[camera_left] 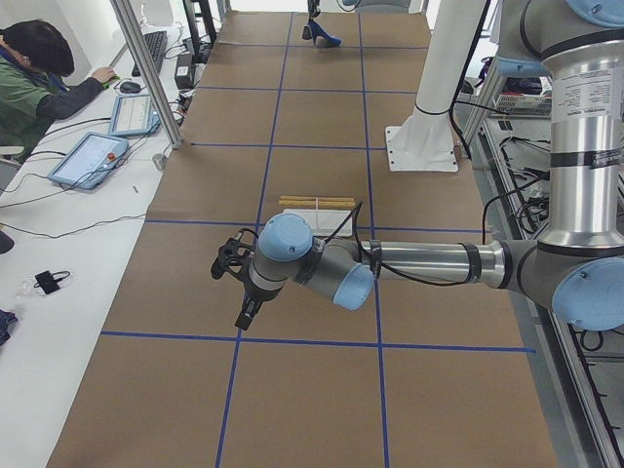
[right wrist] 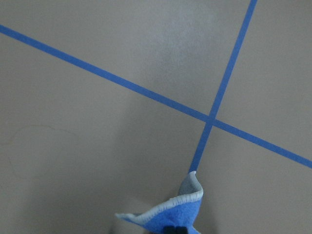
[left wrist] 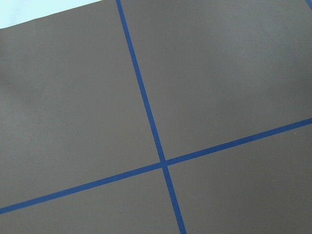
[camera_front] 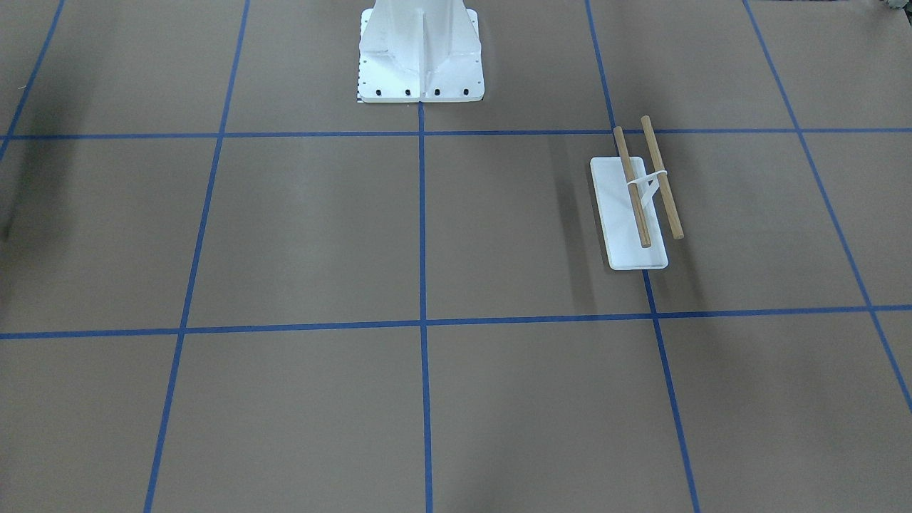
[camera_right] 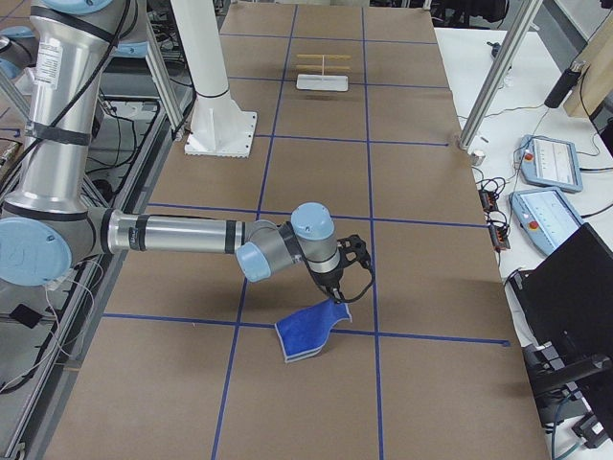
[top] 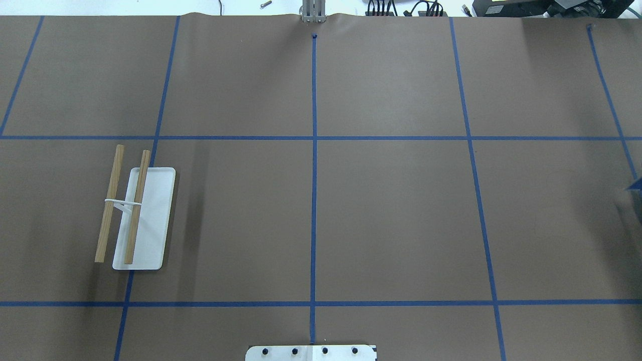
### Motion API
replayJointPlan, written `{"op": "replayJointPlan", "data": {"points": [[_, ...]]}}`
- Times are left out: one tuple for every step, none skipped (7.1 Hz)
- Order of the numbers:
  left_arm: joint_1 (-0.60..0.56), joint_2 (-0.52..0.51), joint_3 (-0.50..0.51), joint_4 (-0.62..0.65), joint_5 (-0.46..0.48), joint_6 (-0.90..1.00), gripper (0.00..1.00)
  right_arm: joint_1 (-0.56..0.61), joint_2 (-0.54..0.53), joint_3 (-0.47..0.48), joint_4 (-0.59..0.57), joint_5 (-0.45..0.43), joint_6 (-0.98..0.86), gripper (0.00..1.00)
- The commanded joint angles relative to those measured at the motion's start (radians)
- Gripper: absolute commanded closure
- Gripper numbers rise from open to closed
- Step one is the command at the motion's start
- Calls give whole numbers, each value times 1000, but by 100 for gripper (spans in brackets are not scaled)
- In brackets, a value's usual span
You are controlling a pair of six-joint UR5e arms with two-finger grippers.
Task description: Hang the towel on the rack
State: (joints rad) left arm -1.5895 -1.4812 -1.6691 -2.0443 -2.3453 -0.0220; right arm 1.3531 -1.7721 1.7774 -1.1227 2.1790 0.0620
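Right gripper (camera_right: pixel 335 295), in the exterior right view, is holding one corner of the towel (camera_right: pixel 305 333) up. The rest of the cloth is hanging in the air just below. The rack (camera_right: pixel 323 69) is standing well apart at the table's far end.

In the right wrist view the blue cloth is bunching at the bottom edge around a dark speck, which I am reading as a closed fingertip.

In the exterior left view the left gripper (camera_left: pixel 240 291) is hovering above the table near the rack; I cannot tell how far open it is.

Overhead, the rack is standing with nothing on it.

Being soft, light and limp, the towel is likely sagging from a single corner. Taking a second corner along the same edge would be spreading it for draping.
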Motion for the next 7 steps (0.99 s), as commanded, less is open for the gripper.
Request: {"op": "replayJointPlan", "data": {"points": [[11, -16, -6, -2, 0, -4, 1, 3, 107, 106, -146, 10, -1, 100], [34, -43, -17, -11, -2, -9, 1, -2, 162, 111, -147, 59, 16, 100], [46, -71, -17, -17, -24, -39, 1, -3, 215, 114, -153, 93, 19, 100], [58, -97, -18, -23, -101, -175, 1, -40, 271, 114, -155, 94, 44, 100], [98, -118, -23, -71, -145, -317, 1, -61, 317, 122, -167, 96, 88, 100], [152, -145, -23, -138, -158, -545, 1, -110, 353, 158, -172, 84, 152, 100], [199, -168, -23, -231, -158, -760, 1, -142, 403, 177, -173, 82, 244, 100]]}}
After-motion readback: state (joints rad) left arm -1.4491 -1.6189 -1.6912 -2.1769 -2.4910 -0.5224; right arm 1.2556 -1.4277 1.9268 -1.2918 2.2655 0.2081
